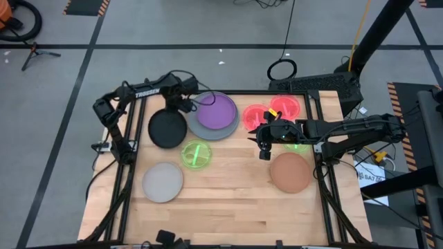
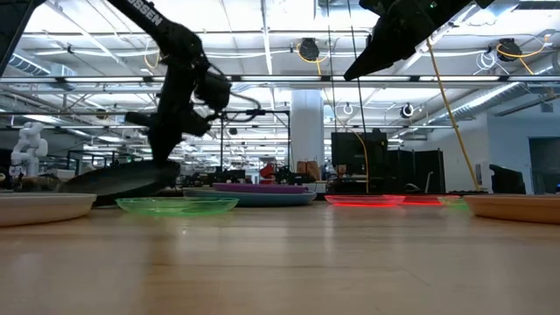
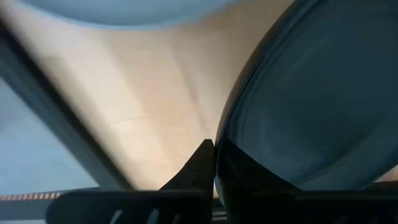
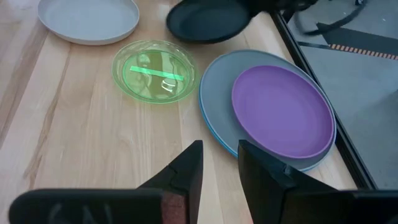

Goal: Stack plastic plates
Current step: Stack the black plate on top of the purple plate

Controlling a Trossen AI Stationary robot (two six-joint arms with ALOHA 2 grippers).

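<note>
My left gripper (image 1: 181, 107) is shut on the black plate (image 1: 167, 128) at the table's far left. Beside it, the purple plate (image 1: 218, 111) lies on a large grey plate (image 1: 206, 131) that shows a blue rim (image 4: 214, 134) underneath. A translucent green plate (image 1: 196, 153) and a pale grey plate (image 1: 163, 181) lie flat nearer me. My right gripper (image 1: 265, 142) hangs high over the table, narrowly open and empty, between two pink-red plates (image 1: 255, 116) and the brown plate (image 1: 289, 171). A second green plate (image 1: 297, 145) is partly hidden under the right arm. My left gripper holds the black plate by its rim (image 3: 227, 149) on the far side, toward the purple plate. It comes from above, slanting down. One finger (image 3: 199, 168) shows outside the rim; the other shows inside it. The plate (image 2: 122, 179) is tilted, held edge raised; whether its low edge touches the table is unclear.
Black frame rails (image 1: 128, 149) run along the table's left and right edges, close to the black plate and the brown plate. Bare wood (image 1: 228, 200) lies across the near half of the table, between the pale grey and brown plates.
</note>
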